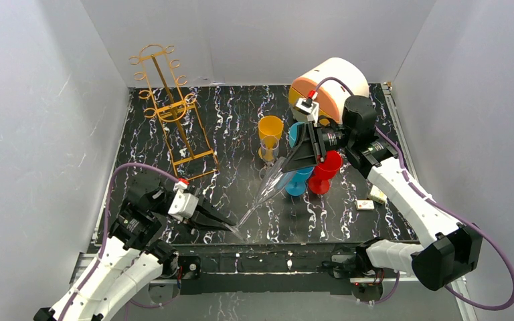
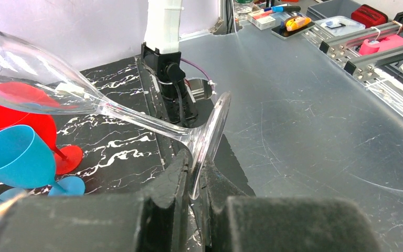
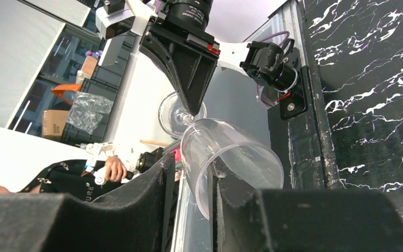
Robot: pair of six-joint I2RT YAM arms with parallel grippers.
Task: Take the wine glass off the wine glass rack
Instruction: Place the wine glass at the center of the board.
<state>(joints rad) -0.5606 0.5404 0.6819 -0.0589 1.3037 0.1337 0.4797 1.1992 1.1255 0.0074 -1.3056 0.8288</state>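
Observation:
A clear wine glass (image 1: 268,184) hangs tilted over the table, off the gold wire wine glass rack (image 1: 170,110), which stands bare at the back left. My left gripper (image 1: 231,227) is shut on the glass's round foot (image 2: 212,126), pinching its edge between both pads. My right gripper (image 1: 288,167) straddles the rim of the bowl (image 3: 231,152). One finger (image 3: 231,184) sits inside the bowl against the wall. The other finger (image 3: 152,184) stays outside with a gap to the glass. The left gripper (image 3: 189,105) shows beyond at the stem.
Under the right gripper stand a blue goblet (image 1: 299,180) and a red goblet (image 1: 324,170). A yellow cup (image 1: 270,127) is just behind, and a round orange-and-cream box (image 1: 328,83) sits at the back right. Small items (image 1: 366,205) lie at the right edge.

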